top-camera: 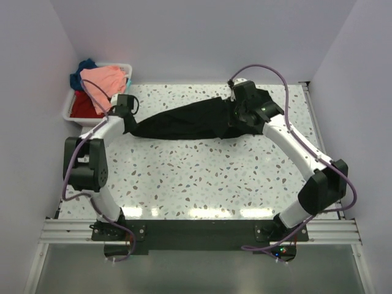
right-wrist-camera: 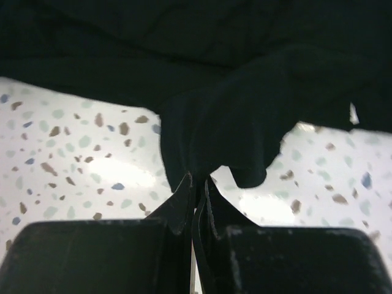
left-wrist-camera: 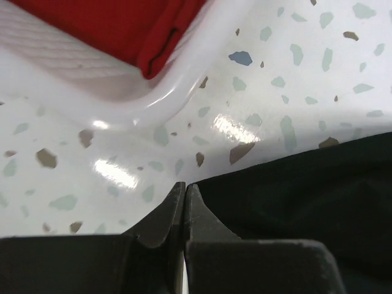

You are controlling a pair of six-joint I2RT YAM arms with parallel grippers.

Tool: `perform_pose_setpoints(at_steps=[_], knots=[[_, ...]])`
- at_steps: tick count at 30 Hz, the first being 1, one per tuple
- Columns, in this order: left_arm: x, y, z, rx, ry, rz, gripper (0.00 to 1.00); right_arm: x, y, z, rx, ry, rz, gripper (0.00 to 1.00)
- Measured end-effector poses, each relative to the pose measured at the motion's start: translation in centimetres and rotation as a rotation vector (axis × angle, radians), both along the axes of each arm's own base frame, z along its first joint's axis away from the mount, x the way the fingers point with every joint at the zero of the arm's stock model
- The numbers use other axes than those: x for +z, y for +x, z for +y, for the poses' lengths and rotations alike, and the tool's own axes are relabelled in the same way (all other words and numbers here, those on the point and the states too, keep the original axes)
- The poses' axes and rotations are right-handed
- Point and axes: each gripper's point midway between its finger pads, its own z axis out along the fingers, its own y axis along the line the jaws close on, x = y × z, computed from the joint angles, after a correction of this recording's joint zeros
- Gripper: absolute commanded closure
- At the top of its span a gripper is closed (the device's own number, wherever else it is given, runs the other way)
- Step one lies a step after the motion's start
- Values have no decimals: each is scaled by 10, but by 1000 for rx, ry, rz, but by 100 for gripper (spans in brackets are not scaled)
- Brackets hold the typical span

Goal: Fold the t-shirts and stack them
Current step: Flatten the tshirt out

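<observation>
The speckled worktop (top-camera: 202, 177) carried the black t-shirt (top-camera: 184, 122), drawn out into a long, rumpled band across its far half. It was apparently held that way so it could be spread flat for folding.

The white bin (top-camera: 67, 114) sat at the far left corner, just beside the shirt's left end. It held the salmon-pink t-shirt (top-camera: 107, 78) heaped on top, the red t-shirt (top-camera: 82, 105) below and the dark blue t-shirt (top-camera: 84, 66) behind. How these lay underneath was hidden.

The right gripper (right-wrist-camera: 197, 180) had its jaws clamped on a bunched fold of black cloth. The left gripper (left-wrist-camera: 185, 187) had its jaws pressed together at the shirt's other end; the cloth met its tip, though the pinch itself was hard to make out.

Sleeves and collar could not be told apart in the dark folds. A small white fleck (right-wrist-camera: 353, 113), perhaps the neck label, showed at the cloth's edge.
</observation>
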Motion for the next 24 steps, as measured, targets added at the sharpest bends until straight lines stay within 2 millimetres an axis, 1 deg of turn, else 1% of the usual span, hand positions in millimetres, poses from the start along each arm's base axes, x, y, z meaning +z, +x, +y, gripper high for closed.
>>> perform_pose_setpoints(at_steps=[3,5,7,8,10,11,12,16,18,21,22,24], knots=[[31,-15,3,35,2,-78,100,8,-10,-29,-126,-33,-29,100],[56,-27,7,68,13,-145,100,14,-17,-44,-197,-44,-52,100],[75,-38,9,93,22,-195,100,24,-25,-57,-254,-47,-80,100],[86,-43,11,112,25,-227,100,31,-31,-65,-287,-45,-103,100],[99,-52,15,142,32,-260,100,48,-40,-77,-337,-34,-153,100],[105,-57,19,165,38,-277,100,61,-45,-85,-368,-24,-190,100],[109,-61,21,179,43,-287,100,67,-48,-87,-375,-17,-207,100],[127,-71,30,231,61,-331,100,101,-60,-104,-443,15,-319,100],[132,-74,31,245,65,-346,100,111,-60,-108,-460,21,-355,100],[130,-74,32,252,70,-337,100,118,-49,-105,-461,8,-380,100],[126,-72,32,252,73,-325,100,116,-41,-101,-456,-3,-380,100],[114,-66,31,249,81,-288,100,106,-20,-90,-443,-36,-361,100]])
